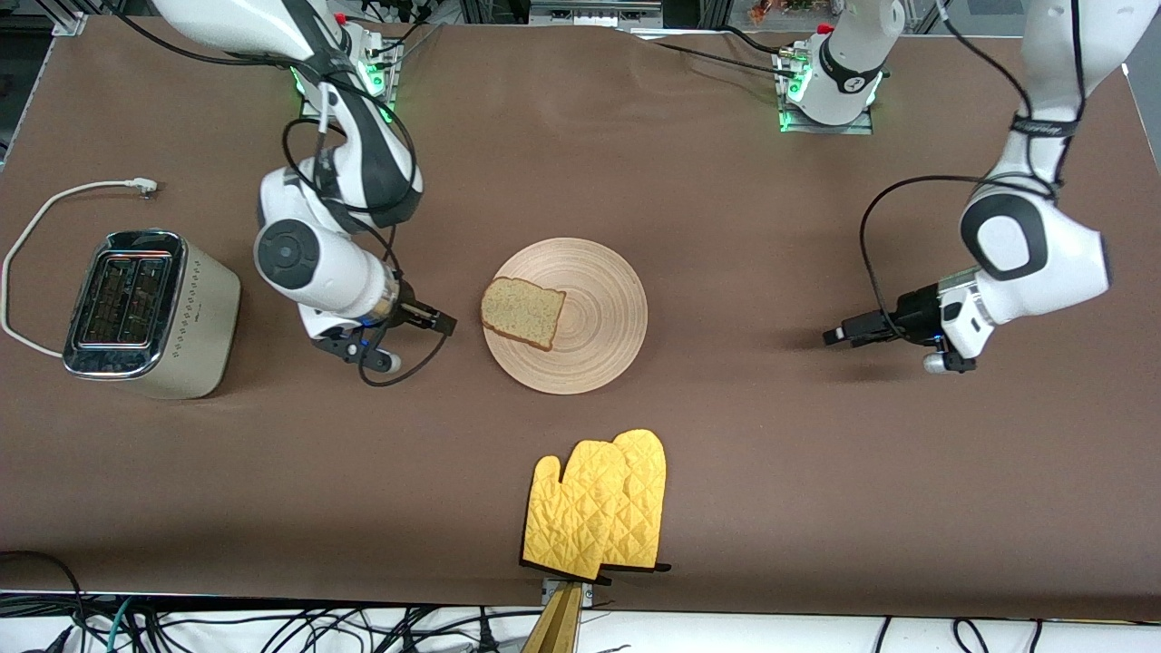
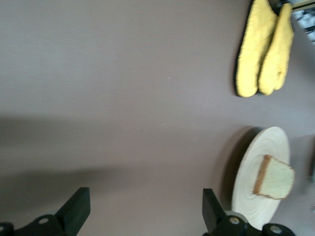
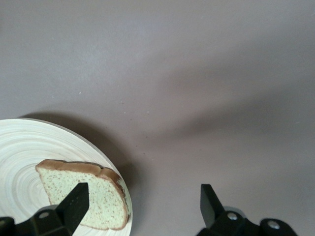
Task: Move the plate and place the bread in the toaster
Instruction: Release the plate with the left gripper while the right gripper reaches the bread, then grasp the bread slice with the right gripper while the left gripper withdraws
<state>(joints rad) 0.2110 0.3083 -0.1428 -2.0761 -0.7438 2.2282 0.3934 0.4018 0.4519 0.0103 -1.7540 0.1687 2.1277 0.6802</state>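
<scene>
A round, light beige wooden plate with ring grooves lies near the middle of the brown table, and a squarish slice of speckled light brown bread with a darker crust rests on the part of it toward the right arm's end. The cream-white boxy toaster with its chrome two-slot top stands near the table edge at that same end, well apart from the plate. The right gripper moves well above the table just beside the plate's rim, fingers spread wide and empty, pointed at the slice. The left gripper is in motion over bare table toward the left arm's end, also spread wide with nothing in it. A pair of yellow quilted oven mitts lies at the table edge nearest the front camera. The slice lies flat, so the fingers may well push it across the smooth wood instead of pinching it, or strike the rim and shove the plate.
</scene>
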